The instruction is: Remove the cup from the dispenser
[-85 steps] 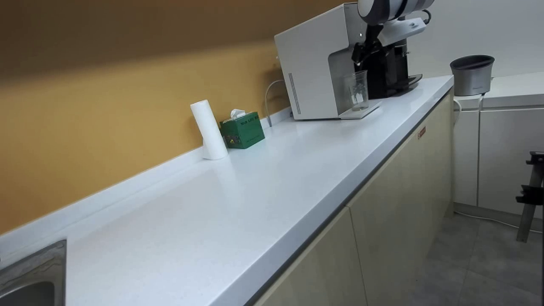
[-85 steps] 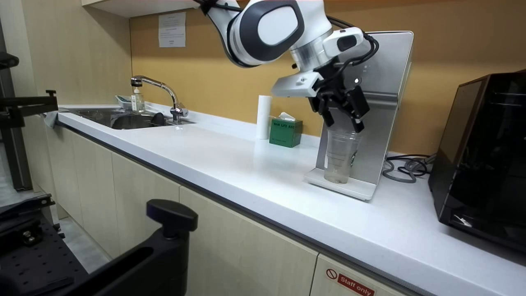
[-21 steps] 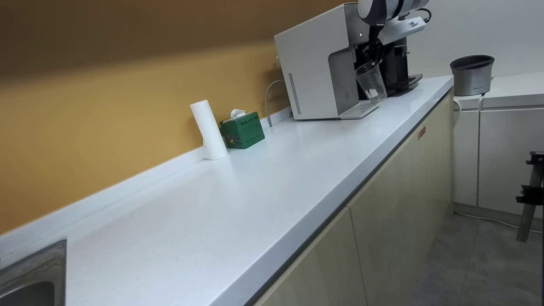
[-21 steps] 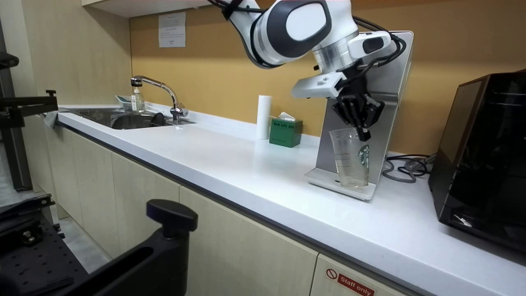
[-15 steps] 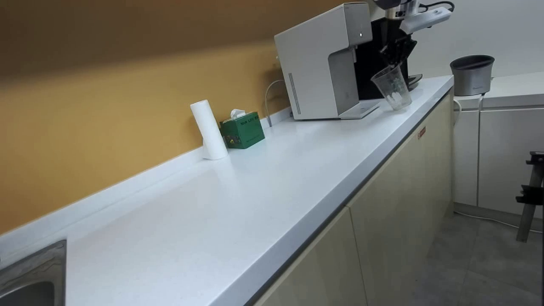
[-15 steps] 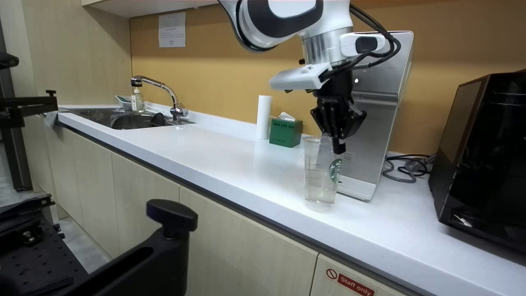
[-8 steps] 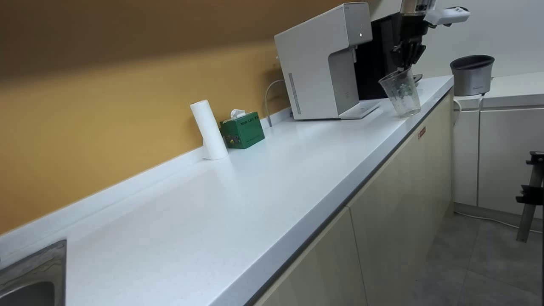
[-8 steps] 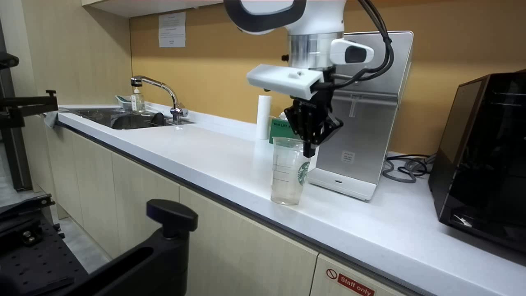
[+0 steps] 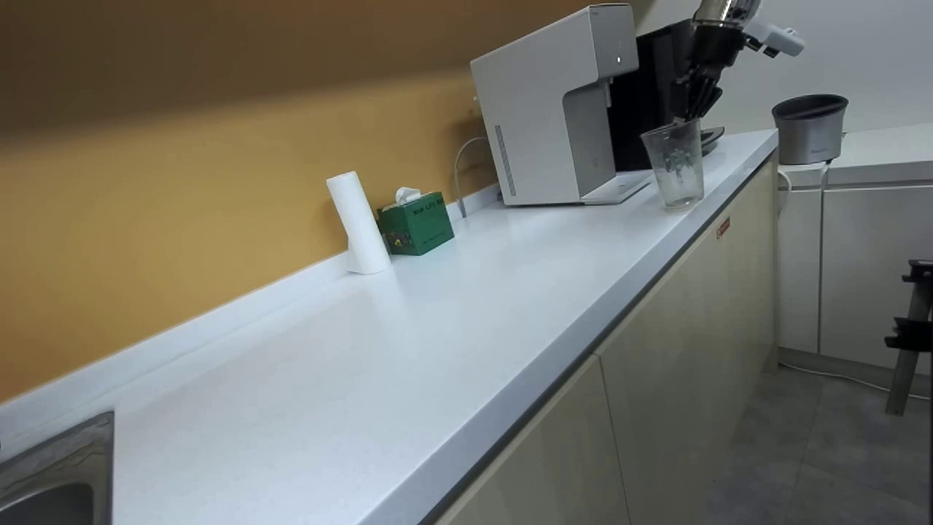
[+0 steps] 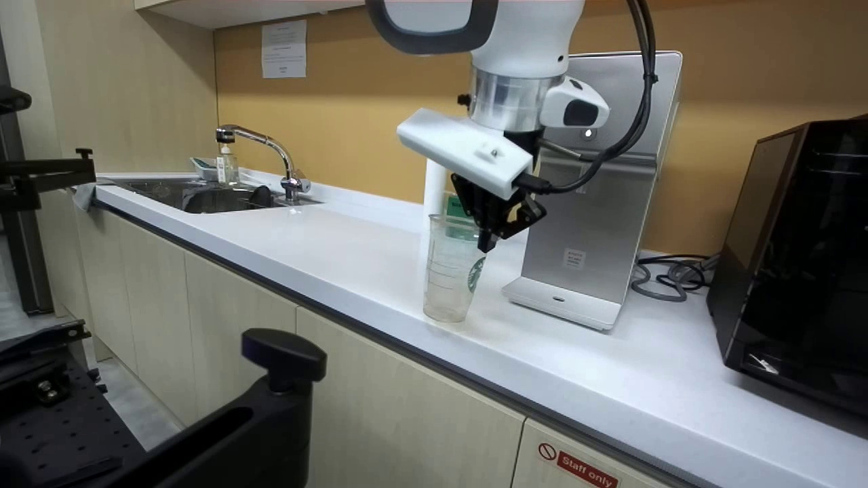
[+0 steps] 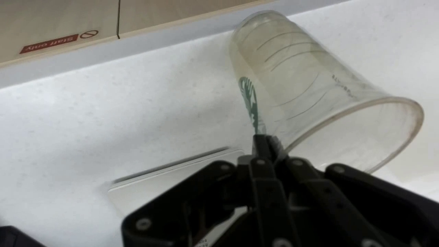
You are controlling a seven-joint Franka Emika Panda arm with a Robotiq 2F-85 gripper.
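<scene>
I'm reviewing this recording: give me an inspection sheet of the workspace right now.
Surface: white countertop with a metal sink.
Job's things: clear cup tilted, off the dispenser; contact with the white countertop cannot be told.
Clutter: paper roll, green tissue box.
End effector: shut on one side of the clear cup, near the top.
Cables: dark cables along the arm; loose cables beside the dispenser.
Surroundings: black machine, orange wall, "Staff only" label.

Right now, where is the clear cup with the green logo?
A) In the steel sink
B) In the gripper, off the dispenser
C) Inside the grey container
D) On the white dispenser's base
B: in the wrist view the gripper pinches the clear cup by its wall, and both exterior views show it off the white dispenser.
</scene>
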